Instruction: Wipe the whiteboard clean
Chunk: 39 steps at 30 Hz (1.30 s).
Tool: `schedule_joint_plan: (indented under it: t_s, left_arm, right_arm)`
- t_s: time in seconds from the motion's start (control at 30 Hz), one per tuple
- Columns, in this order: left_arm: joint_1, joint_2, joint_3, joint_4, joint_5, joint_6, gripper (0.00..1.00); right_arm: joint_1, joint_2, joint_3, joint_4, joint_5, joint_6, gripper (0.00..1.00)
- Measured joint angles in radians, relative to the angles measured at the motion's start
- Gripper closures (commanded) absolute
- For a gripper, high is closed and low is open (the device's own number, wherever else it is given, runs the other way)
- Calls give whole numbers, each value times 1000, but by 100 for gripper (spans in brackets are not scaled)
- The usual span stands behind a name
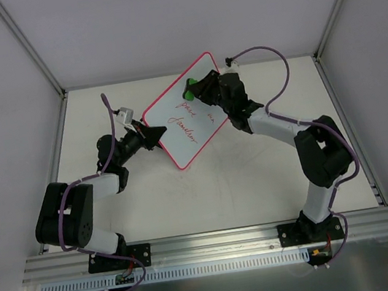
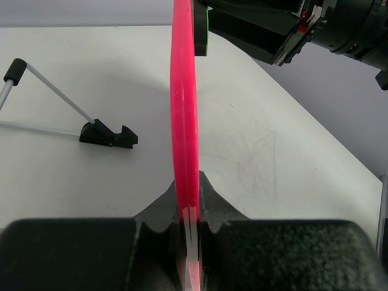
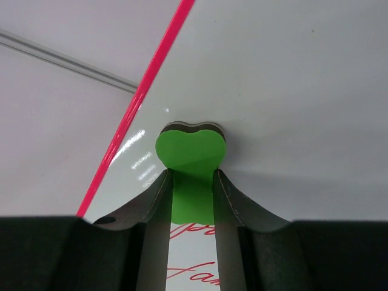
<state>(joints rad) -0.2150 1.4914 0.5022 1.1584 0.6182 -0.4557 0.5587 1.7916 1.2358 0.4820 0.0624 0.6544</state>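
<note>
My left fingers (image 2: pixel 213 206) are closed tight on the pink rim of the board (image 2: pixel 183 121), so I hold it by its edge at 9 o'clock in the top view, lifted and tilted above the tabletop (image 1: pixel 225 200). In that view the board lies a little beyond the middle of the tabletop, toward 12 o'clock. My right fingers (image 3: pixel 153 203) are narrow and grip the green eraser (image 3: pixel 191 148) between them. The eraser's dark felt side appears to rest against the white surface, near the rim on the far side, at about 12 o'clock from the board's centre. The red writing (image 1: pixel 184 126) is there in several words, running from the middle of the board toward 6 o'clock, and my right wrist view shows some of these red letters just under the eraser. I cannot see any smeared or half-wiped letters, and the area around the eraser looks plain white, but I cannot tell if anything was written there. So I judge the task is only at its start: both things are in hand and the eraser is on the board, but nearly all the wiping is left. The strokes must go down across the words toward 6 o'clock, while my left side keeps the board steady.
</note>
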Motion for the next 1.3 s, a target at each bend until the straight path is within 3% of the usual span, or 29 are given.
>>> schedule_joint_plan:
  t_s: [0.17,0.47,0.63,0.97,1.3]
  left_arm:
    - [0,-9,0,-18,0,0,100]
    - [-2,-20,0,-37,11,2,100]
    - [-2,-20,0,-34,13,5,100]
    - [-2,-20,0,-27,5,13,100]
    - [-1,-20,0,-24,-44,21,100]
  right_arm:
    - [-1,-10,-43,37,12,9,100]
    - [-66,-28,-355,106,39,81,100]
    - [-89,23,-417,113,39,119,100]
    - [-85,50,-388,109,27,128,100]
    - [-10,46,-148,95,-11,97,100]
